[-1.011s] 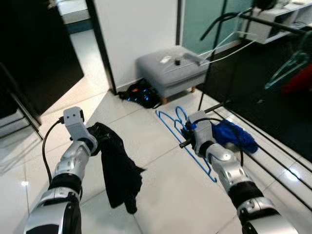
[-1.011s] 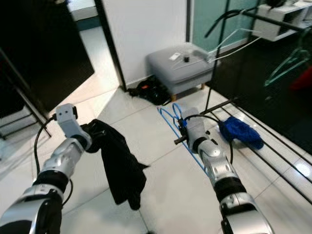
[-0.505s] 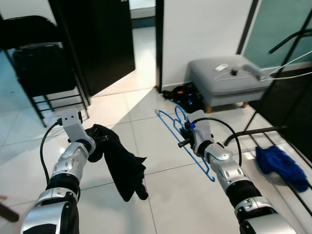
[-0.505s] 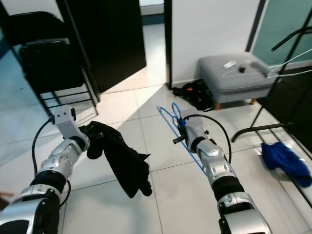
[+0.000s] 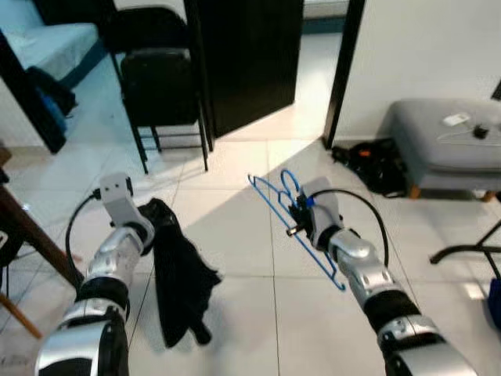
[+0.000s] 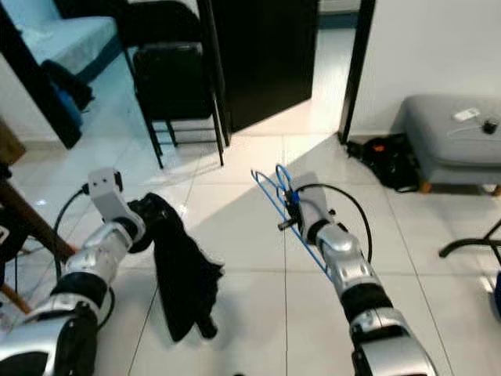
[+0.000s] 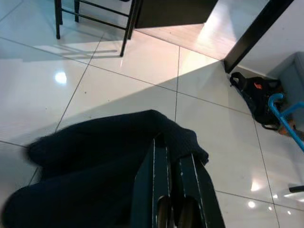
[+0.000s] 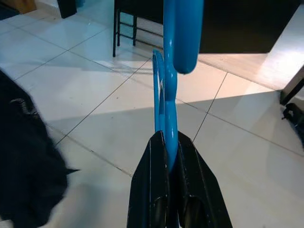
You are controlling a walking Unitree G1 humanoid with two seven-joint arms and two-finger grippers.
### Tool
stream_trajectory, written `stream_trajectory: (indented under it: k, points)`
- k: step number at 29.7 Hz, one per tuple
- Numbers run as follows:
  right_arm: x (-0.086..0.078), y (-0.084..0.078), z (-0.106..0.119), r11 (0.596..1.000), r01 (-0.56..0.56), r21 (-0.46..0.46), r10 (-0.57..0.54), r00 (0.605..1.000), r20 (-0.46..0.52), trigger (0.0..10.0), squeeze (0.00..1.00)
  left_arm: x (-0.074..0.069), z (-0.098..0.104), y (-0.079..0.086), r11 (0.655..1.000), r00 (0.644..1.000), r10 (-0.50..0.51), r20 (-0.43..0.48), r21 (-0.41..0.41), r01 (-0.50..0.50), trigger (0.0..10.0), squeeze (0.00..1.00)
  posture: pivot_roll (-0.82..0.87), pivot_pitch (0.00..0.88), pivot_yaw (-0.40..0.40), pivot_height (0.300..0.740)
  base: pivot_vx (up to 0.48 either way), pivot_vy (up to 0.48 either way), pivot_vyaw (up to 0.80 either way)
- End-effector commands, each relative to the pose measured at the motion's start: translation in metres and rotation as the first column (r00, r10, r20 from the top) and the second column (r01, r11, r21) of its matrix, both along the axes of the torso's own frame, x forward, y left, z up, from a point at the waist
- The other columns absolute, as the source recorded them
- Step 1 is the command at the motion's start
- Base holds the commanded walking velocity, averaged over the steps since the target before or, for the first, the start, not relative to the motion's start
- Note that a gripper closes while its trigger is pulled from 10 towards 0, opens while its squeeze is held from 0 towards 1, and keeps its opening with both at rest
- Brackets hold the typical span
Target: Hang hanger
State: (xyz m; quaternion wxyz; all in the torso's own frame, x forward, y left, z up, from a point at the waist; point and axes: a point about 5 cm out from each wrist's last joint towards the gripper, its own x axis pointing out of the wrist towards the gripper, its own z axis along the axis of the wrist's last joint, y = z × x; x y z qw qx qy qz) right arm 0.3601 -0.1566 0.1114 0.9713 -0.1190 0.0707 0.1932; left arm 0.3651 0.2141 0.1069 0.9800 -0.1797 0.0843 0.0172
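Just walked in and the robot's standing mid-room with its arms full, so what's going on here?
The robot is carrying two things above the tiled floor. Its right gripper is shut on a blue hanger, held out in front. Its left gripper is shut on a black garment, which hangs limp from it. The garment is not on the hanger; the two are held apart. A black chair stands ahead on the left and a grey ottoman on the right.
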Motion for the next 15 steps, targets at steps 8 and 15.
stream_trajectory:
  k: [8, 15]
  points:
    - [-0.0023, 0.0034, 0.0023, 0.999, -0.032, 0.005, 0.032, 0.999, 0.035, 10.0, 0.00, 0.0022, 0.0060, -0.0005, 1.000, 0.999, -0.013, 0.032, 0.018, 0.012, 10.0, 0.00, -0.05, 0.077, 0.048, 0.740, 0.406, 0.000, 0.10]
    - [-0.0032, 0.0060, 0.0030, 0.998, -0.056, -0.009, 0.056, 0.998, 0.042, 10.0, 0.00, 0.0025, 0.0065, -0.0007, 1.000, 0.999, -0.015, 0.034, 0.021, 0.014, 10.0, 0.00, -0.05, 0.078, 0.045, 0.740, 0.438, 0.000, 0.77]
